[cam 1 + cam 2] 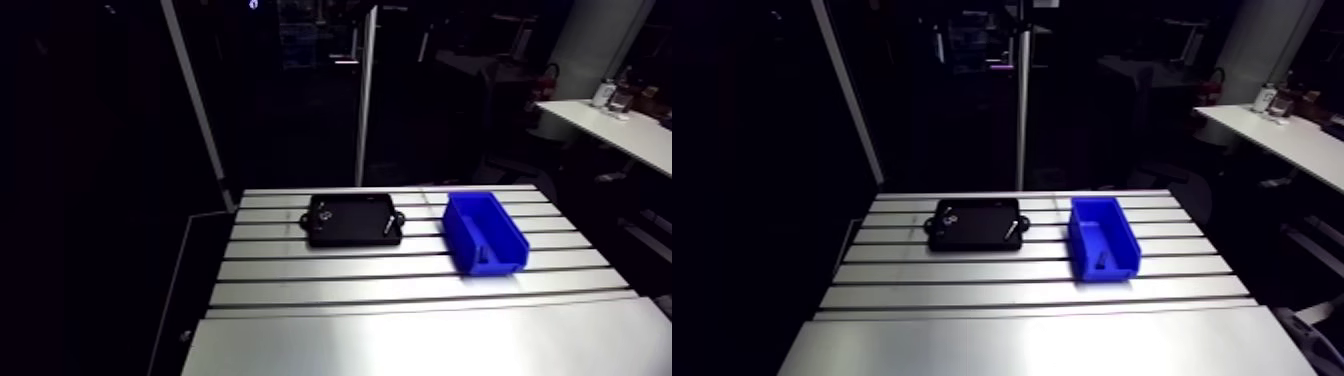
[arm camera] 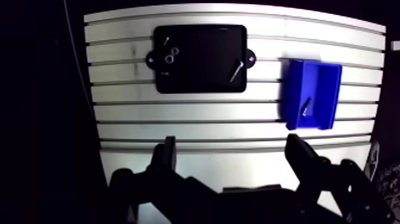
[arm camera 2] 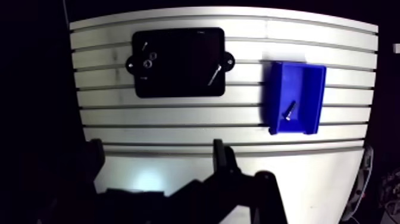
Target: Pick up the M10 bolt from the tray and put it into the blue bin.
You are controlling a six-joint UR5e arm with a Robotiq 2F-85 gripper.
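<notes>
While fingers point(image 2: 166, 158) gape, bolt point(image 2: 306, 106) lies in blue bin point(image 2: 325, 83) ahead.

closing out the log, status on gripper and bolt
Gripper open, empty, above table. One bolt lying in blue bin. Second bolt and nuts in tray. Nothing blocking.

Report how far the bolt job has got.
Done, apparently: a bolt lies in the blue bin. In hand: nothing; the tool is open and empty, back from both containers. Left: perhaps nothing, though a long screw and small nuts sit in the black tray.
</notes>
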